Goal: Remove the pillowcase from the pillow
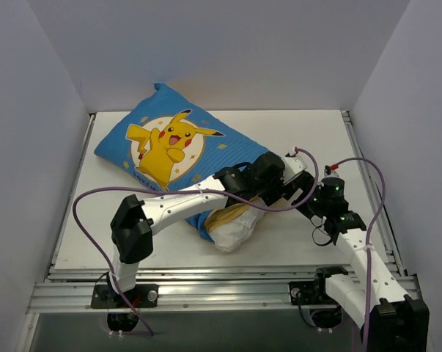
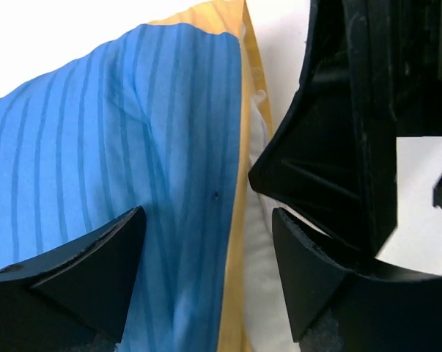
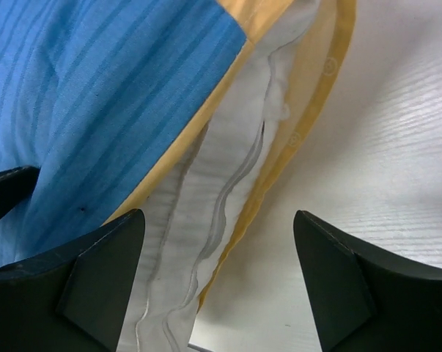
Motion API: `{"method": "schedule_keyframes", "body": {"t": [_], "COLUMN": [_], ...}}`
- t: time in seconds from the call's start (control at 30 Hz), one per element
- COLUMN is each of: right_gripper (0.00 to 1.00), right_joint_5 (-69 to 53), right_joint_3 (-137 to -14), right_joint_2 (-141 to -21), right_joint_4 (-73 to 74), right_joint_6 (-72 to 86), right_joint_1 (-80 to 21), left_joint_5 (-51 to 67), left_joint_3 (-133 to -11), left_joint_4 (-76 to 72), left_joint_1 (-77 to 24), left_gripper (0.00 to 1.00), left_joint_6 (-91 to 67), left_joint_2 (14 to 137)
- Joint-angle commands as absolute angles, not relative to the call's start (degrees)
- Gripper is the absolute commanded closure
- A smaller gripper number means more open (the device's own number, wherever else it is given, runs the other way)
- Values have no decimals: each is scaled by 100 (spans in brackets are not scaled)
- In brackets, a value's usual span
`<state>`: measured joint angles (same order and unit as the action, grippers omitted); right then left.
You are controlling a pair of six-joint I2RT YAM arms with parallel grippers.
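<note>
Left gripper point(image 2: 207, 235): jaws apart, striped blue edge of the pillowcase point(image 2: 96, 161) between them, not clamped. Right gripper point(image 3: 218, 224): jaws apart over the case's open end, where yellow lining and the white pillow point(image 3: 206, 172) show. Pillowcase lies mid-counter point(image 1: 308, 139), Pikachu side up. The pillow pokes out at the near end, beside both grippers.

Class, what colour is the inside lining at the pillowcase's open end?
Yellow. The pillowcase lining shows best in the right wrist view.
</note>
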<state>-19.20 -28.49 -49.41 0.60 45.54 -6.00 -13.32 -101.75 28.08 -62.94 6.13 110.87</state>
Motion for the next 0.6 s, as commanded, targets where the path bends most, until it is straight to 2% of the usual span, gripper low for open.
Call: {"method": "schedule_keyframes", "body": {"t": [0.0, 0.03, 0.13, 0.17, 0.23, 0.27, 0.57], "right_gripper": [22, 21, 18, 16, 14, 13, 9], "right_joint_5": [-2451, -2539, -2812, -2882, -2996, -3032, -3173], "right_joint_3": [-2760, -2699, -2602, -2541, -2496, -2461, -2698], "right_joint_2": [-5097, -5167, -5317, -5361, -5518, -5572, -6477], "right_joint_4": [-483, -657, -1122, -1238, -1632, -1765, -2794], "right_joint_6": [4491, 4474, 4491, 4535, 4605, 4658, 4755], "right_joint_1": [-571, -571, -571, -571, -580, -580, -861], "left_joint_5": [-1573, -1565, -1530, -1425, -1336, -1301, -1073], "left_joint_3": [-10555, -10556, -10538, -10538, -10521, -10503, -10459], "left_joint_4": [2830, 2804, 2768, 2769, 2760, 2742, 2619], "left_joint_1": [-6162, -6126, -5933, -5880, -5758, -5722, -5537], "left_gripper": [28, 39, 60, 75, 87, 97, 98], "left_joint_6": [897, 879, 712, 677, 563, 545, 246], "left_joint_2": [11276, 11294, 11312, 11312, 11294, 11277, 11206]}}
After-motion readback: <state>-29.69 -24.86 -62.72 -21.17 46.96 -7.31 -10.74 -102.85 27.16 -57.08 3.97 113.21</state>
